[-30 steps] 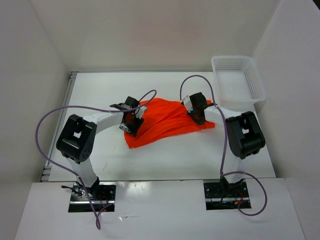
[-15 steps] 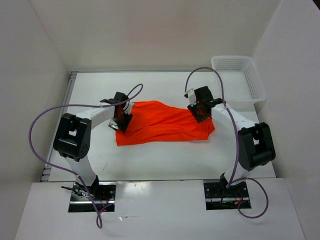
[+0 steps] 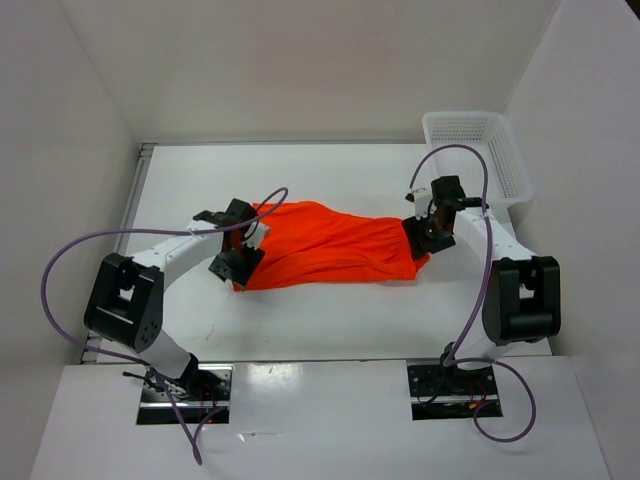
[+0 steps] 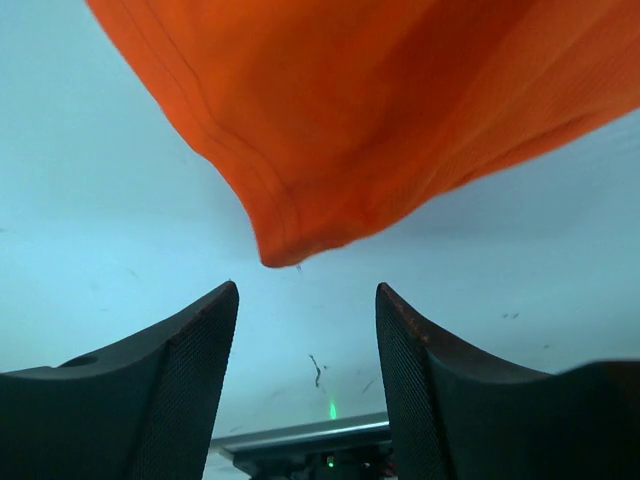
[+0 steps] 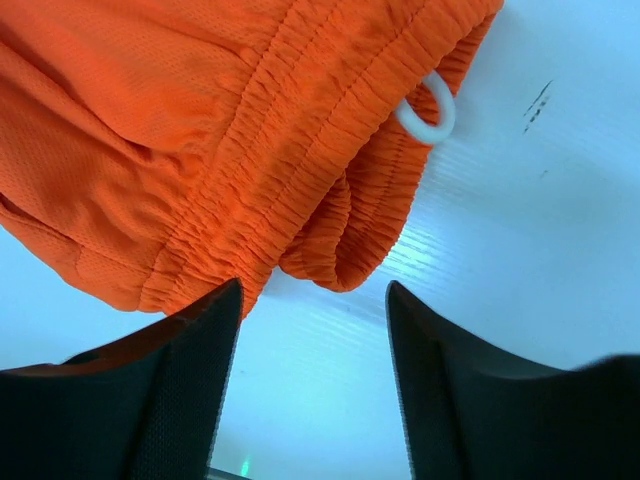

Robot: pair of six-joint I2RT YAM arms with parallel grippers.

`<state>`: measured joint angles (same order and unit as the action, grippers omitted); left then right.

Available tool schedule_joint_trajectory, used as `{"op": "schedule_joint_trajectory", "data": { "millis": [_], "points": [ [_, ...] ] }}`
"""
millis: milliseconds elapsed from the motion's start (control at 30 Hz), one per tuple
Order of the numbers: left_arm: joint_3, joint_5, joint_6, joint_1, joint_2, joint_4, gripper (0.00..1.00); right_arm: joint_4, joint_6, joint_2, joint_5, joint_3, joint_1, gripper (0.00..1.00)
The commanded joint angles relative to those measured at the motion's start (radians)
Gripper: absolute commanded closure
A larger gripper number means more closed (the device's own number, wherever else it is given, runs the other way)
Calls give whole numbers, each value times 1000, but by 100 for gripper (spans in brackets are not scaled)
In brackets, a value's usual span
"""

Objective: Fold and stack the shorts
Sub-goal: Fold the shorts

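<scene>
Spread wide and holding nothing, the left fingers (image 4: 175, 400) point at the shorts (image 3: 330, 245). The right fingers (image 5: 165, 400) are equally wide and empty.

Position of the shorts: they lie bunched on the bench (image 3: 330, 315), near its middle and slightly toward the right edge. Their long axis runs left to right, roughly parallel to the near edge. The basket (image 3: 470, 150) stands apart from them in the far right corner.

Left end: a leg hem (image 4: 290, 235) hangs just ahead of the left fingers, centred on the gap between them but not inside it. Whether the hem touches the bench at this point cannot be told.

Right end: the gathered waistband (image 5: 300, 170) lies just ahead of the right fingers, folded over on itself. A loop of white drawstring (image 5: 428, 108) shows at its outer edge.

Each arm is nearest to its own end of the shorts. Any next grasp probably requires the fingers to advance along the long axis toward the cloth before closing. The fabric looks thin and slack, so a shallow bite may catch one layer only.
</scene>
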<state>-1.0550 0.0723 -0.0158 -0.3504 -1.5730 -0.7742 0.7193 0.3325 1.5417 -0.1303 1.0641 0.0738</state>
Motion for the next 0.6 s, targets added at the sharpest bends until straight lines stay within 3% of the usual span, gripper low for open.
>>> {"op": "schedule_joint_trajectory", "data": {
  "millis": [0, 33, 133, 333, 433, 567],
  "points": [
    [52, -16, 16, -10, 8, -14, 34, -15, -4, 11, -78, -16, -28, 35],
    [52, -6, 16, -10, -5, -4, 32, -27, -15, 26, -90, -16, -38, 28],
    [12, -28, 16, -19, -31, -4, 32, -58, -6, 58, -133, -7, -51, 20],
    [-100, -17, 16, -29, -32, -17, 31, -141, -6, 133, -117, -22, -40, 17],
    [-206, -55, 16, -39, -44, -17, 31, -178, -6, 159, -106, -36, -14, 21],
    [-385, -158, 16, -110, -131, -2, 30, -205, -27, 196, -106, -56, 9, 45]
  ]
}}
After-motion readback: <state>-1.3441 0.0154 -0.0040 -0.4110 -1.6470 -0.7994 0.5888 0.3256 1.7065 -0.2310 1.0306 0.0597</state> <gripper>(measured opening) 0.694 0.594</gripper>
